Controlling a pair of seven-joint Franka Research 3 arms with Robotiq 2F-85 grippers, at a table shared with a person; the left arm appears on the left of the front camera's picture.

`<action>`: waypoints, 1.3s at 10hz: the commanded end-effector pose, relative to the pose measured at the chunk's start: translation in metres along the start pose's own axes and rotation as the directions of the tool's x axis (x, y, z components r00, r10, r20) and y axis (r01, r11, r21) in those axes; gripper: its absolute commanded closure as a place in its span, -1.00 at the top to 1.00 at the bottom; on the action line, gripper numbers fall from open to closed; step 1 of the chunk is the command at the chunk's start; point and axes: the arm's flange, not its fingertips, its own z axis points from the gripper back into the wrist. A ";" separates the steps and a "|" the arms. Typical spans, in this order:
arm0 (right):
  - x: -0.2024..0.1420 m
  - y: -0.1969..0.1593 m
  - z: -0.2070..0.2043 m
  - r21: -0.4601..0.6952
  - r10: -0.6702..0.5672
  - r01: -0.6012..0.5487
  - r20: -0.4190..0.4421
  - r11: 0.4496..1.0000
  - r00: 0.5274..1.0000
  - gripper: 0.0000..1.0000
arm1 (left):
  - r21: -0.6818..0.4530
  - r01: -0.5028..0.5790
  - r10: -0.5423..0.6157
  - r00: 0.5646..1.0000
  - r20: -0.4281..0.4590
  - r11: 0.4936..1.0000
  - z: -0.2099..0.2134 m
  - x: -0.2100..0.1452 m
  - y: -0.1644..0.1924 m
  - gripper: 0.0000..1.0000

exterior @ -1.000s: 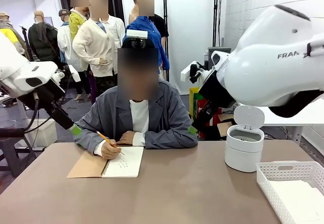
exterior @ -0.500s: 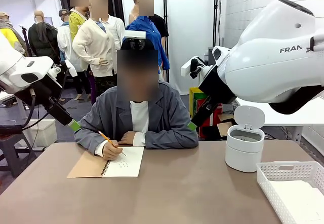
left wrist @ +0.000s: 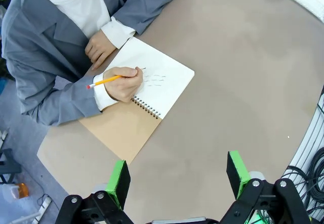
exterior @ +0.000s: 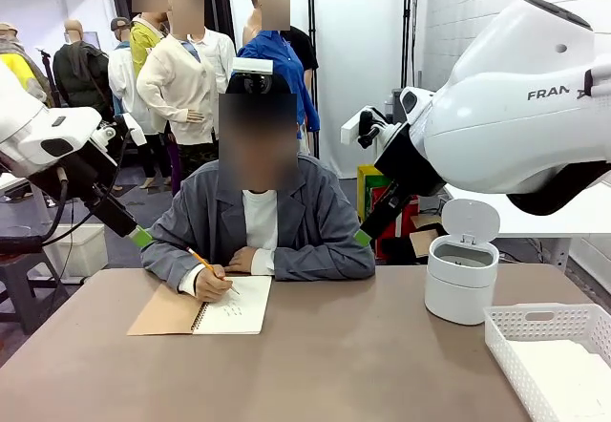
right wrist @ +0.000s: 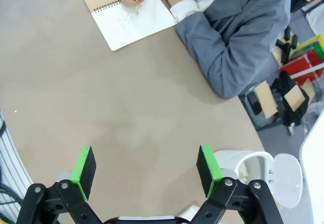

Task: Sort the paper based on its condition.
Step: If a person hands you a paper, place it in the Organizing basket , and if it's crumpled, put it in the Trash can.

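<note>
As I judge it, the sorting is at an early or waiting point, because neither pincer carries anything.

The left pincer (left wrist: 178, 176) hangs high over the worktop (exterior: 363, 365), its jaws wide and empty. Under it the person writes with a pencil (exterior: 200, 262) in one hand (exterior: 212, 284) on the open notebook (exterior: 239, 307). This page is bound, so I do not count it as paper to sort.

The right pincer (right wrist: 146, 164) also hangs high, wide apart and holding nothing.

Further right stands a round white bin (exterior: 460, 288) with its lid (exterior: 470, 220) flipped up. I cannot tell what is inside it; probably it is meant for crumpled pieces.

At the right edge stands the white mesh basket (exterior: 535, 322). The paper (exterior: 568, 374) lies flat in it, smooth and white, as it seems; I cannot tell how many sheets. So the smooth part may be done already, and what is left depends on new pieces coming.
</note>
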 end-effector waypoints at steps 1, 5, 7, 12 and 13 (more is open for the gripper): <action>0.000 0.000 0.000 0.001 0.000 0.000 0.000 1.000 1.000 1.00 | 0.000 0.000 0.000 1.000 0.000 1.000 0.000 0.000 0.000 1.00; 0.044 0.035 0.014 0.148 -0.036 0.027 0.061 0.989 0.997 1.00 | -0.143 0.002 0.002 0.999 0.032 0.990 0.051 -0.004 0.015 1.00; 0.069 0.045 0.020 0.134 -0.023 0.015 0.056 0.991 0.998 1.00 | -0.087 0.002 0.003 0.998 0.056 0.996 0.080 0.002 0.018 1.00; 0.096 0.036 0.056 -0.021 -0.029 0.029 0.036 0.999 0.999 1.00 | 0.106 0.000 -0.008 0.997 0.075 0.994 0.117 0.012 -0.001 1.00; 0.094 0.030 0.063 -0.038 -0.042 0.044 0.039 0.998 0.998 1.00 | 0.108 0.003 -0.012 0.996 0.086 0.994 0.116 0.013 -0.001 1.00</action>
